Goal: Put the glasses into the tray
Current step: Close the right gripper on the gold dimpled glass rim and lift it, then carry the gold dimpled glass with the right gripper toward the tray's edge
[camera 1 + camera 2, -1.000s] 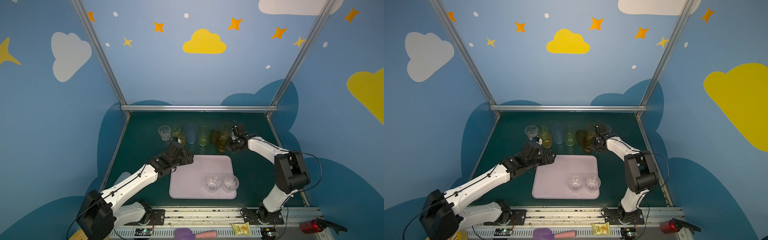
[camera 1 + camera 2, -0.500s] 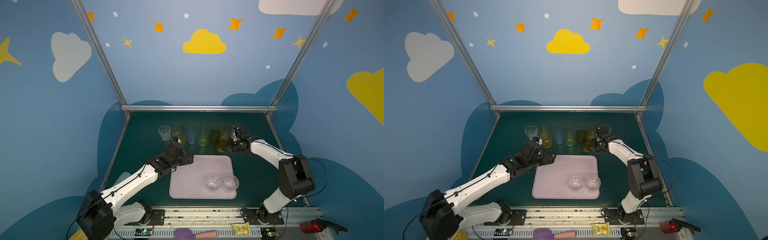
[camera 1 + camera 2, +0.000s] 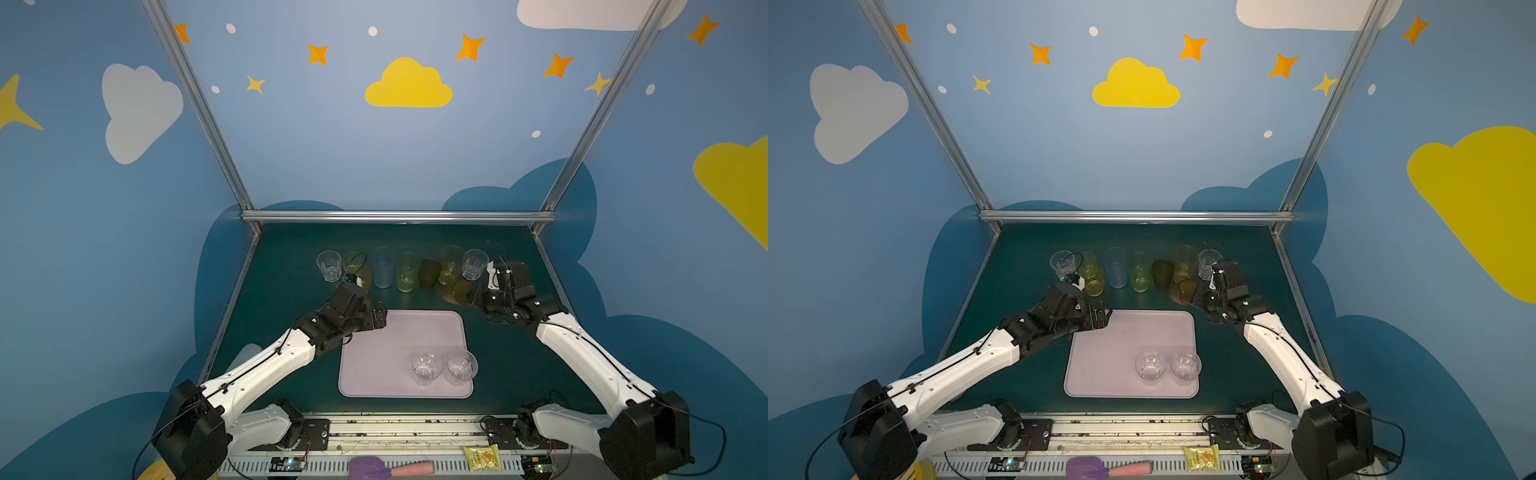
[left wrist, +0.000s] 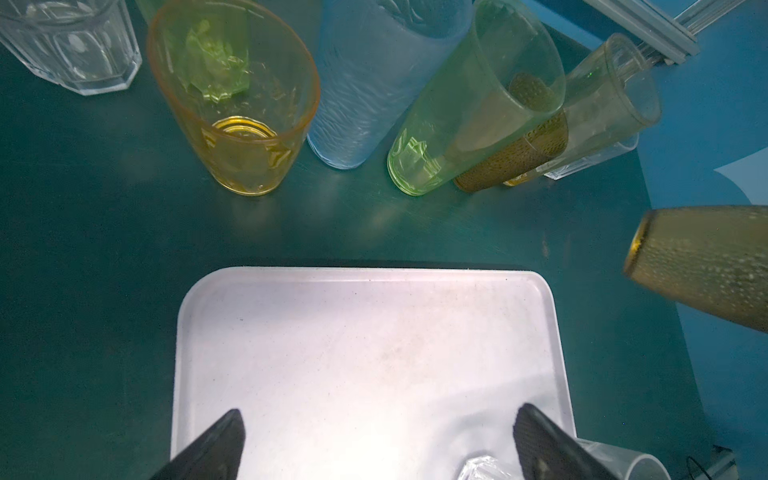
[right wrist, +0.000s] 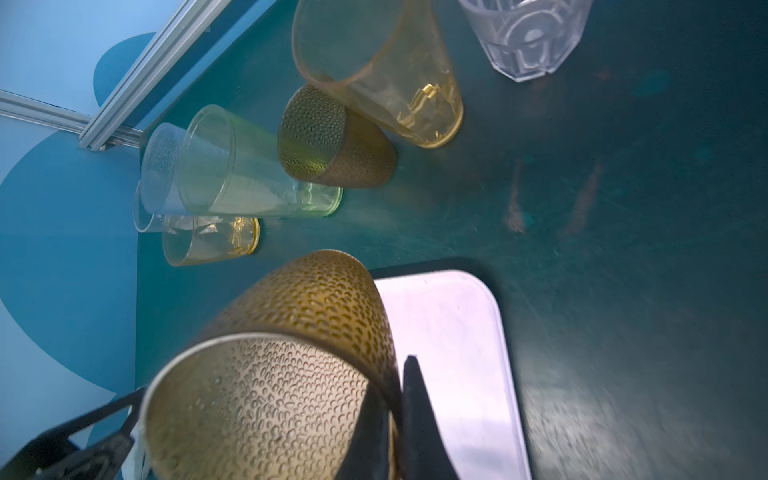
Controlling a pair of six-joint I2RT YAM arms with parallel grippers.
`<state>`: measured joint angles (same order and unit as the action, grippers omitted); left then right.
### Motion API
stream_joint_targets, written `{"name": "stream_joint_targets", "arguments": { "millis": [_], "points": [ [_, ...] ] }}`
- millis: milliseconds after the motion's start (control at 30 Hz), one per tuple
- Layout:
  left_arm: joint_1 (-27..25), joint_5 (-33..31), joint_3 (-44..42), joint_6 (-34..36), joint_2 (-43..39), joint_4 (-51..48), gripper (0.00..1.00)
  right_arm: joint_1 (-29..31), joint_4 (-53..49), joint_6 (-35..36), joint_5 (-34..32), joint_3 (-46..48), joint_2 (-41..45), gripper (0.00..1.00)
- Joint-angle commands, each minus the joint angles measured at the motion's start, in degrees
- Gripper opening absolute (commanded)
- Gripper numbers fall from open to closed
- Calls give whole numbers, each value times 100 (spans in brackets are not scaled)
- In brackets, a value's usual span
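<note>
The pale lilac tray (image 3: 386, 357) (image 3: 1108, 353) lies at the table's middle, with two short clear glasses (image 3: 426, 368) (image 3: 460, 366) near its front right corner. My right gripper (image 3: 471, 296) (image 5: 395, 399) is shut on the rim wall of a dimpled brown tumbler (image 3: 457, 291) (image 5: 291, 353), one finger inside and one outside. That tumbler hangs tilted just beyond the tray's far right corner. Over the tray's far left corner, my left gripper (image 3: 376, 320) (image 4: 379, 413) is open and holds nothing.
Along the back stands a row of glasses: clear (image 3: 329, 266), amber (image 3: 361, 276), tall blue (image 3: 382, 268), tall green (image 3: 406, 272), dark brown (image 3: 429, 272), tall yellow (image 3: 451, 262), clear (image 3: 473, 264). Metal frame posts and blue walls enclose the table.
My right gripper has closed on the brown tumbler's rim and drawn it slightly forward and to the right, away from the row. The left arm has not moved.
</note>
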<state>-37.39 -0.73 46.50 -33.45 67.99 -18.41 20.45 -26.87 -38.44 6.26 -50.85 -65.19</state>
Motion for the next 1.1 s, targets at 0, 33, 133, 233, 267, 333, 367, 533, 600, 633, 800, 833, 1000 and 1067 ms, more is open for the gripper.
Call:
{"name": "stream_joint_targets", "arguments": {
  "millis": [0, 33, 133, 233, 267, 333, 367, 533, 600, 633, 800, 833, 1000, 1067],
  "points": [
    [25, 267, 180, 45, 131, 217, 100, 12, -490, 137, -260, 158, 393, 0],
    [23, 408, 190, 68, 149, 280, 100, 12, -599, 163, -308, 179, 486, 0],
    [21, 838, 189, 112, 180, 529, 100, 3, -946, 280, -392, 207, 747, 0],
    [16, 1066, 198, 115, 181, 602, 100, 3, -1197, 368, -400, 237, 996, 0],
    [22, 1126, 193, 111, 178, 618, 100, 3, -1240, 403, -375, 258, 1072, 0],
    [23, 1247, 181, 128, 142, 695, 100, 3, -1324, 442, -319, 277, 1183, 0],
    [20, 1443, 159, 141, 115, 769, 100, 3, -1374, 446, -309, 269, 1213, 0],
    [-27, 1973, 100, 176, -58, 1051, 100, 3, -1853, 620, -147, -54, 1155, 0],
    [-58, 2007, 62, 168, -84, 1083, 100, 3, -2008, 714, -134, -180, 1090, 0],
    [-80, 1999, 59, 155, -95, 1069, 100, 4, -2093, 762, -134, -239, 1041, 0],
    [-153, 1919, -45, 85, -84, 1094, 100, 27, -2274, 890, 7, -399, 818, 0],
    [-169, 1911, -54, 76, -84, 1094, 100, 45, -2269, 895, 55, -399, 791, 0],
    [-220, 1852, -75, 67, -83, 1044, 100, 224, -2272, 856, -140, -377, 696, 0],
    [-258, 1882, -89, 58, -87, 1075, 100, 313, -2313, 846, -279, -408, 692, 0]
  ]
}}
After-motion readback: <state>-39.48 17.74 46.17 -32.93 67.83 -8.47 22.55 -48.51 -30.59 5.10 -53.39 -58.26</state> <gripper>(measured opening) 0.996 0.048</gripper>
